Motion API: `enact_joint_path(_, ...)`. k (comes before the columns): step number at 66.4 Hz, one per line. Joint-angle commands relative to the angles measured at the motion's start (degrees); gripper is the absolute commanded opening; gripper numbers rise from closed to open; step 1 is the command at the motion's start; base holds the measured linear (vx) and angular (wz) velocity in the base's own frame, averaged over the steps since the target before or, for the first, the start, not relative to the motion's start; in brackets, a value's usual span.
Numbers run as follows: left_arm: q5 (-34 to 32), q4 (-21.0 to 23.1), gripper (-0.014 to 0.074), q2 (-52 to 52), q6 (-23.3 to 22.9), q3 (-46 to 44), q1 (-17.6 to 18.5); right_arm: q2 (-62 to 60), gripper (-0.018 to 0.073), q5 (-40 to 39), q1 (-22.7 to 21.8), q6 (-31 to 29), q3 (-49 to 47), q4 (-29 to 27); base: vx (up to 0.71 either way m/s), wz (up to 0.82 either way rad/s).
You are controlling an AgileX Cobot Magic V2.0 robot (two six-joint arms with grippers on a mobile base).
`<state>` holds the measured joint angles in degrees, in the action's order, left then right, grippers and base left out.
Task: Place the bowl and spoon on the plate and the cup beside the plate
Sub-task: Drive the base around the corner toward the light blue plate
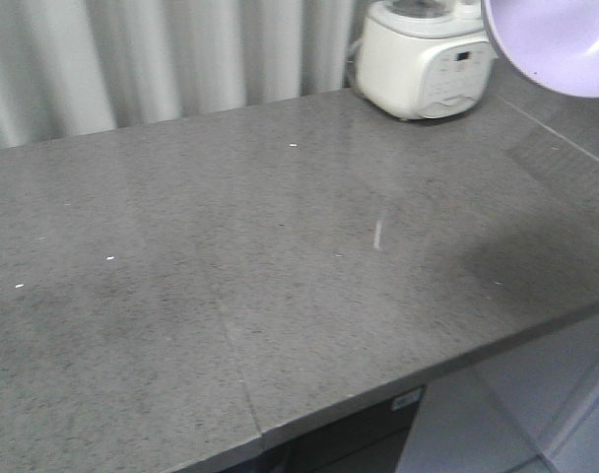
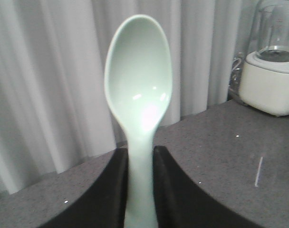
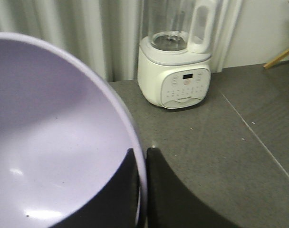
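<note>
The spoon stands upright in the left wrist view, its bowl end at 12 o'clock and its hollow facing the camera. Its handle is pinched between the two black fingers of the left tool, above the worktop. The bowl is also held in the air: the right tool is pressed onto its rim, one finger inside and one outside. In the front view it shows only as a lavender arc at 1 o'clock, cut by the frame edge. Beyond it, at 1 o'clock on the worktop, sits a cream-white blender with a clear jug. Its front panel carries a small display and rows of buttons whose markings are too small to read. A wooden slat leans in at 2 o'clock in the right wrist view. The worktop is speckled grey stone with a seam running toward 6 o'clock and a few white specks. Pale pleated curtains hang behind it.
</note>
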<state>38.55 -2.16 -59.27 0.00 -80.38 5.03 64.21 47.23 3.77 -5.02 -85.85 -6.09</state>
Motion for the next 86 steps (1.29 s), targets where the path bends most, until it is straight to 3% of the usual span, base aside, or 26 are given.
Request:
enact_joint_path(1, -4.00, 0.01, -0.0006, 0.70, -0.84, -1.19, 0.40, -0.92, -0.0010, -4.46, -0.06, -0.33, -1.73, -0.02, -0.03, -0.45)
enact_joint_path(86, -4.00, 0.01, -0.0006, 0.70, -0.84, -1.19, 0.40, -0.92, -0.0010, -4.41, -0.06, -0.33, -1.73, -0.02, -0.04, -0.40)
